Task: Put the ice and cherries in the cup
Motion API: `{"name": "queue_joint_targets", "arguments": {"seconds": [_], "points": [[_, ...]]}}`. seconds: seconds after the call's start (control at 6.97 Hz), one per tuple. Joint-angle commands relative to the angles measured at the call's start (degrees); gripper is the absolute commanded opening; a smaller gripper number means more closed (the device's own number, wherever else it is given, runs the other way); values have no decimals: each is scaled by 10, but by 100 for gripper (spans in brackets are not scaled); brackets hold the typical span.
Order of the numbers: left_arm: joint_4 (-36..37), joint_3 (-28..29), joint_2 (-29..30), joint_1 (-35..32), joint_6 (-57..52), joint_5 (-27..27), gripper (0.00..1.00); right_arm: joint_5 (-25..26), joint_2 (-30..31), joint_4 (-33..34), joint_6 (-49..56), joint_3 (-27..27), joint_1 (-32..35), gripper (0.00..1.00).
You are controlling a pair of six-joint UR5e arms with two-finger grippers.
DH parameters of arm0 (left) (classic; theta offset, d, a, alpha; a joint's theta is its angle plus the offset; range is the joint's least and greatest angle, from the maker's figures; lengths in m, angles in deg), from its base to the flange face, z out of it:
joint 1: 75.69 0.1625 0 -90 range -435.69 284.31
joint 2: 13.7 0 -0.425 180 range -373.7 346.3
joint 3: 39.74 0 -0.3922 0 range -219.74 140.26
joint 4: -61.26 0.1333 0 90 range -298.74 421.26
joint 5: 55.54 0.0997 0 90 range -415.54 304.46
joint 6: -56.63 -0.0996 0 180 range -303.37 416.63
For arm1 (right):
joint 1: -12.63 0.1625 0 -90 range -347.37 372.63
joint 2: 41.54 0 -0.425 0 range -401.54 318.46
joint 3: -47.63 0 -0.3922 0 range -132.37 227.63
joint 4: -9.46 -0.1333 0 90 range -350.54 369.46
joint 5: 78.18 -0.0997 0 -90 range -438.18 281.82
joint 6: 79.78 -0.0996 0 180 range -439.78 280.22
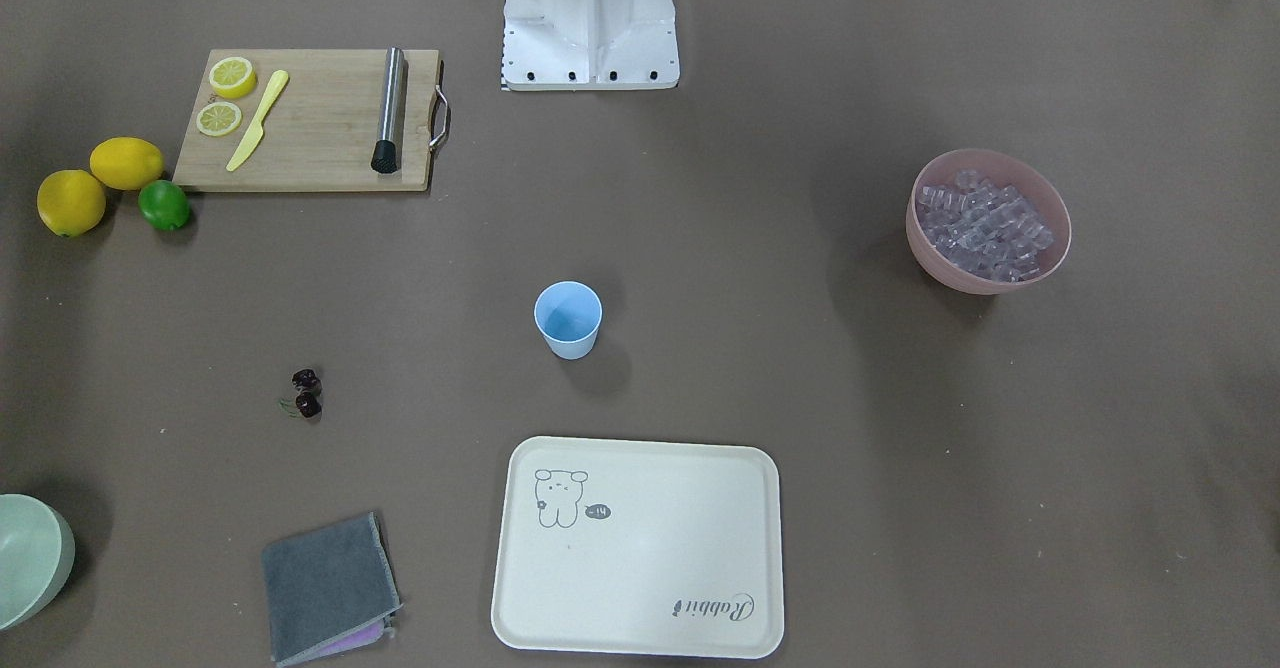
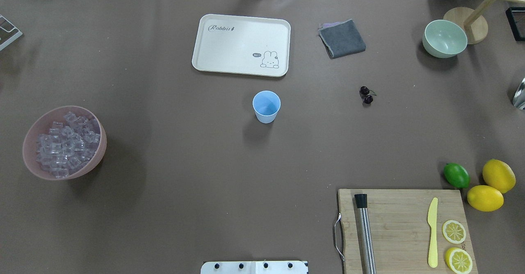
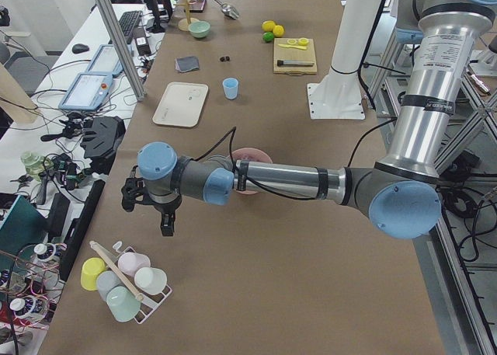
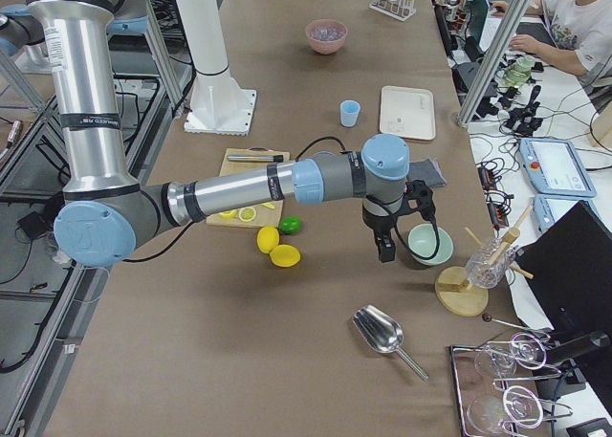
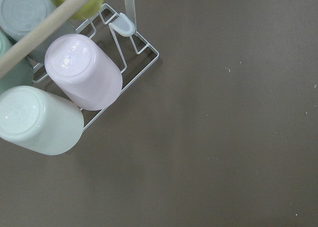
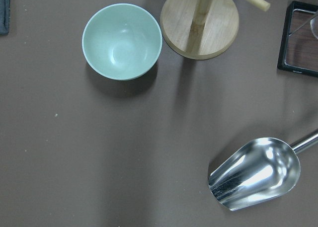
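Note:
The light blue cup (image 2: 266,106) stands upright in the middle of the table, also seen from the front (image 1: 568,320). The cherries (image 2: 366,94) lie on the bare table to its right, dark and joined by a stem (image 1: 307,394). The ice (image 2: 65,142) fills a pink bowl (image 2: 30,136) at the far left. My left gripper (image 3: 147,215) hovers beyond that bowl above a cup rack (image 5: 74,83); only the side view shows it, so I cannot tell its state. My right gripper (image 4: 397,236) hangs by the green bowl (image 6: 121,40), far from the cherries; I cannot tell its state either.
A cream tray (image 2: 241,44) and a grey cloth (image 2: 342,38) lie beyond the cup. A cutting board (image 2: 402,229) carries a metal muddler, a yellow knife and lemon slices, with lemons and a lime (image 2: 456,175) beside it. A metal scoop (image 6: 256,172) and a wooden stand (image 6: 198,21) sit at the right end.

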Motion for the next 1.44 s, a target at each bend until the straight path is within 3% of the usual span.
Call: {"name": "queue_joint_targets", "arguments": {"seconds": [0.0, 0.14, 0.57, 0.86, 1.15, 1.29], "points": [[-1, 0, 4, 0, 0, 0, 98, 9, -5, -15, -20, -21, -30, 100], [-1, -1, 4, 0, 0, -1, 98, 11, -7, -15, -52, -35, -55, 100], [-4, -3, 5, 0, 0, -1, 98, 103, -93, -16, -245, -43, -210, 100], [-4, -8, 6, 0, 1, -1, 98, 149, -134, -24, -297, -32, -291, 100], [-2, -32, 4, -1, 2, -2, 98, 146, -135, -61, -379, -43, -300, 100], [-2, -82, -8, 3, 3, -19, 98, 144, -129, -56, -384, -63, -292, 100]]}}
